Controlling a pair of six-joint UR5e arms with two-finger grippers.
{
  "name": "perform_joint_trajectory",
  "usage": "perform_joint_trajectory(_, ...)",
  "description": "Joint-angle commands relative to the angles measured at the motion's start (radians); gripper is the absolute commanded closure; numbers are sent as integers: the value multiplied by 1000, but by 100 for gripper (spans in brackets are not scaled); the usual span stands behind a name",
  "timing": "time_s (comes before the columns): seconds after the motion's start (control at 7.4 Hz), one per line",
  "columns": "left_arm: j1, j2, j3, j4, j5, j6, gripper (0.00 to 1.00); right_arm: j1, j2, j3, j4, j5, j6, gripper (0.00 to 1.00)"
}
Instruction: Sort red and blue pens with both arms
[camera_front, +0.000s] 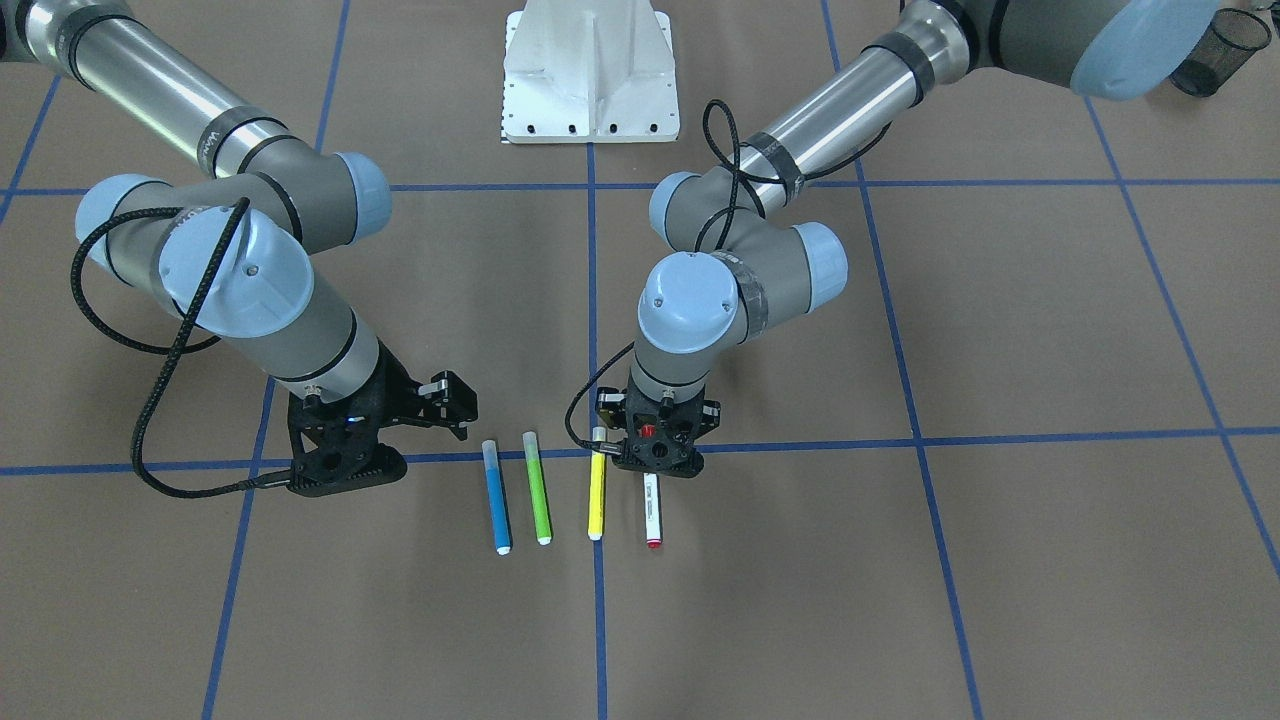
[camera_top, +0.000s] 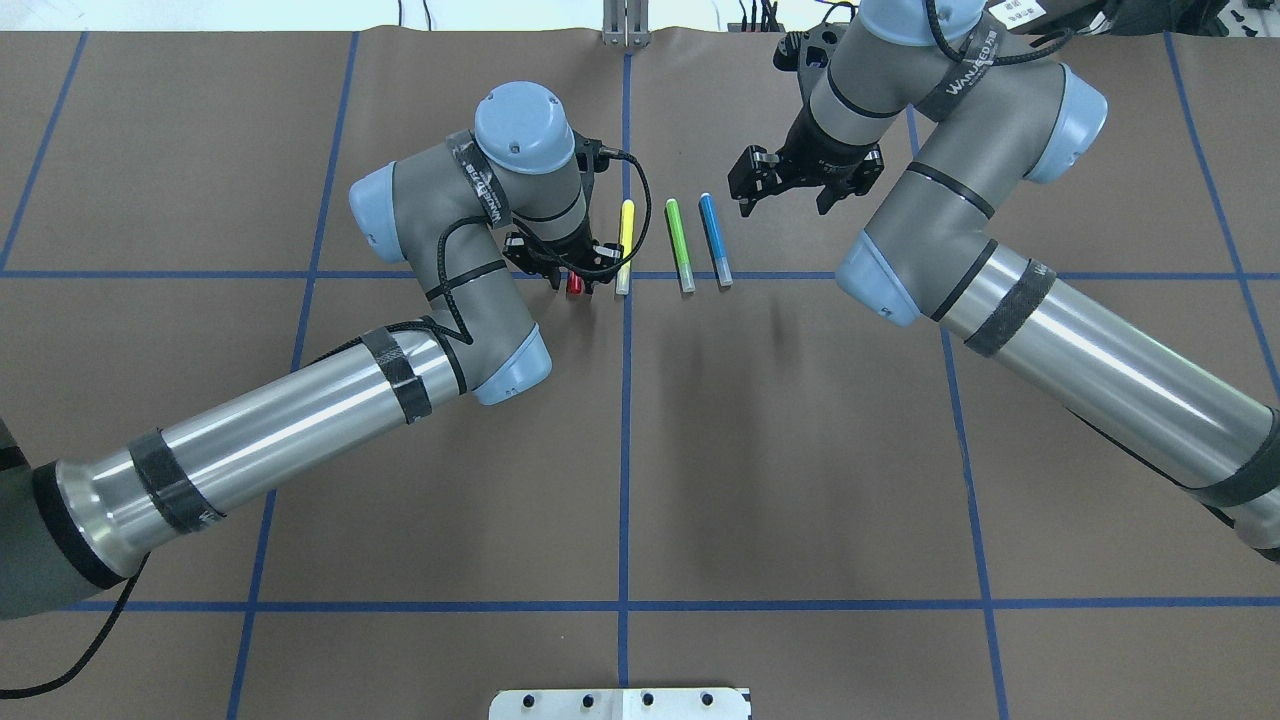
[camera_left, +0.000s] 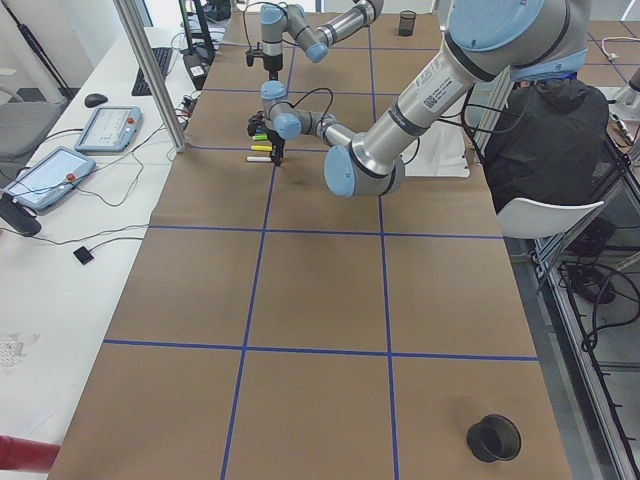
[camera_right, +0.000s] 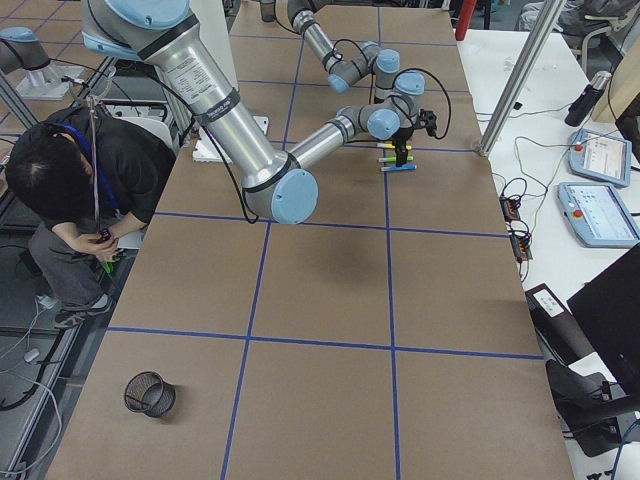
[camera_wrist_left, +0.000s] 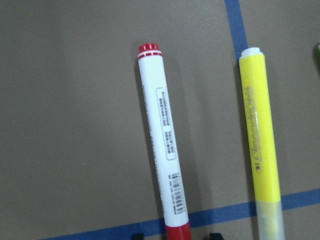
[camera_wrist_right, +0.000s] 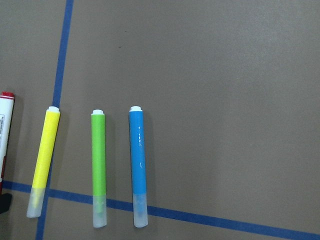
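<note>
two robot arms reach over a brown table (camera_top: 800, 450) marked with blue tape lines (camera_wrist_left: 220, 216). four markers lie side by side in a row, close together but not touching.

the left gripper (camera_top: 573, 278) points straight down over the cap end of the red pen (camera_wrist_left: 162, 150). its jaws are parted, one dark fingertip (camera_wrist_left: 139, 236) on either side of the red cap with a gap on both sides, so nothing is gripped. from this gripper the white barrel runs straight ahead, away from the robot, and ends in a red tail. just to the gripper's inner side, toward the other arm, lies the yellow marker (camera_wrist_left: 260, 135), parallel to the red pen and crossing the same tape line.

the right gripper (camera_top: 785, 200) hangs above the table with its jaws spread wide and empty. the blue pen (camera_wrist_right: 138, 160) lies flat below it and off to its inner side, toward the left gripper, apart from the fingers. its clear grey cap rests on a tape line. beyond the blue pen from this gripper come the green marker (camera_wrist_right: 98, 160), then the yellow one, then the red pen.
</note>
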Motion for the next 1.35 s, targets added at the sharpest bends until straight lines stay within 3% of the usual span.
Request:
perform_joint_trajectory(0.0,2,0,0,0,0,-1,69,0,0,0,0,0,1,1)
perform_joint_trajectory(0.27,2,0,-2,-5,0,-1,100,0,0,0,0,0,1,1)
perform_joint_trajectory(0.81,-73,8,-34,11,-15,-3,100,-3,3,2,0,0,3,1)
perform_joint_trajectory(1.08,-151,38,-46,11,-128,0,100,-10,32,-2,0,-3,15,2)
perform_joint_trajectory(1.22,-163,46,-51,9,-132,5,100,-34,89,-62,-2,-18,40,2)
